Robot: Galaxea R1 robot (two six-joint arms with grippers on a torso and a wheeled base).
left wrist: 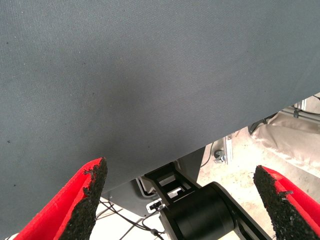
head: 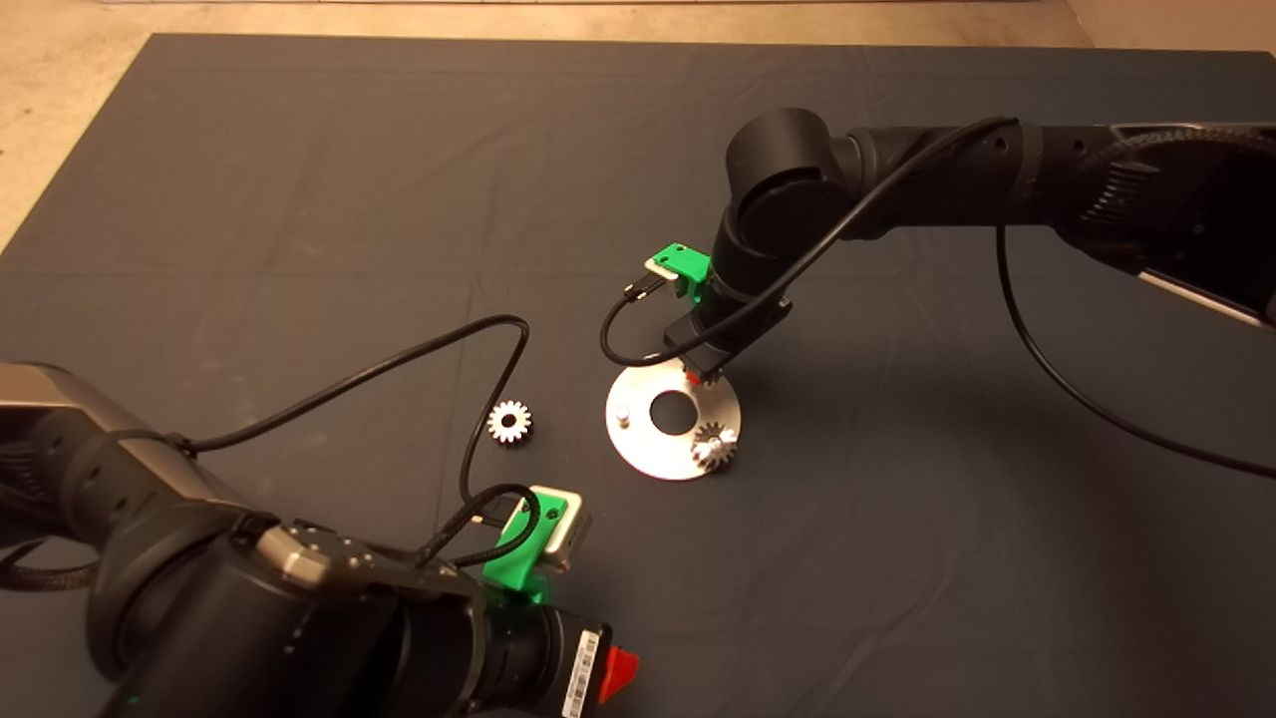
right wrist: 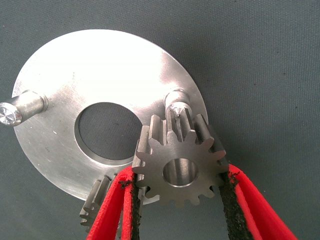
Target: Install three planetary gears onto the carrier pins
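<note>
Right wrist view: right gripper [right wrist: 179, 192] clamped across toothed rim of gear [right wrist: 179, 165], just above free pin [right wrist: 176, 102] on carrier plate [right wrist: 75, 80]. Likely rigid, smooth, slip-prone; grip opposite flanks. Left gripper [left wrist: 180, 187] idle near plate, fingers apart.

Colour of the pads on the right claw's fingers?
Black, on red fingers; clearest in the right wrist view.

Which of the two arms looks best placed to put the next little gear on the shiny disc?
The right. Its hand already grips a gear just above a bare pin on the disc. The left hand hangs open at the mat's near edge.
</note>
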